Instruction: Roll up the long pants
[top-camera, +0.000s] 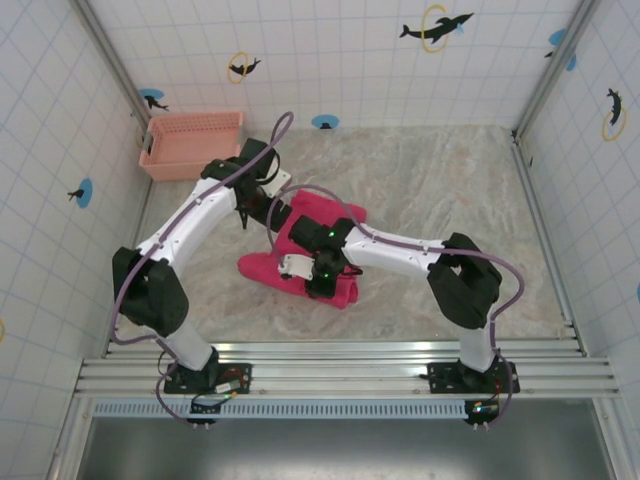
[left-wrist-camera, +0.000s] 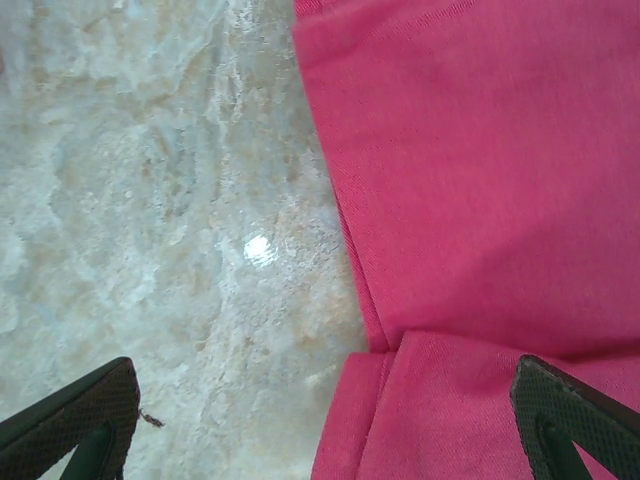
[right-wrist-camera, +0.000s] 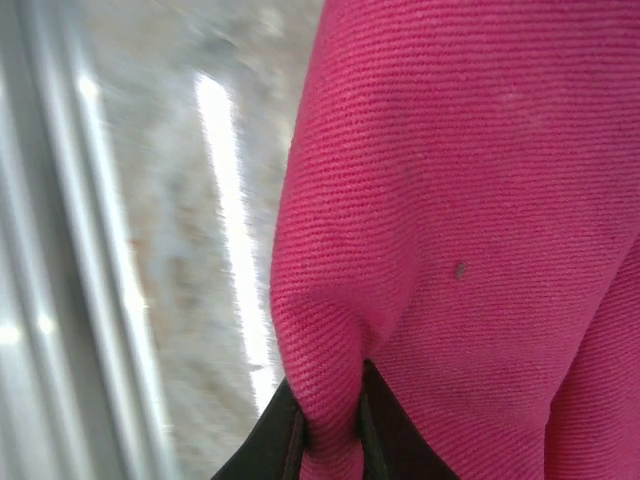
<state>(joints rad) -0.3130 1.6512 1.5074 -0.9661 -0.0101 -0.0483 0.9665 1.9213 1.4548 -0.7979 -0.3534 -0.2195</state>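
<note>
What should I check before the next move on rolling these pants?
1. Right claw gripping cloth: ok, shut on a fold of the long pants.
2. Left claw free: ok, open, straddling the pants' edge, holding nothing.
3. Roll finished: not ok, the pants look like a loosely folded bundle.
4. Layers caught in the right pinch: cannot tell.
5. Basket out of the way: ok, apart from the pants at the table's far left corner.
</note>
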